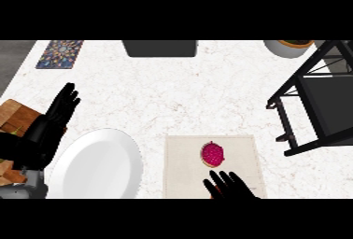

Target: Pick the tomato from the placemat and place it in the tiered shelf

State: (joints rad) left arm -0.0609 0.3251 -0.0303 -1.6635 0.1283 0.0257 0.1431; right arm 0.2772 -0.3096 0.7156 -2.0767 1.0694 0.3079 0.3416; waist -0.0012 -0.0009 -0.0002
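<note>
The tomato (214,154) lies on the placemat (181,163), hidden from view by the right hand, its fingers straight and slightly spread. The shelf (324,107) stands further ahead, to their right. The left hand (52,120) rests at the view's left, fingers straight and together.

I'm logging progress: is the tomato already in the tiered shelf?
No, the tomato lies on the placemat, apart from the tiered shelf, with the open right robot hand hiding it from view.
</note>
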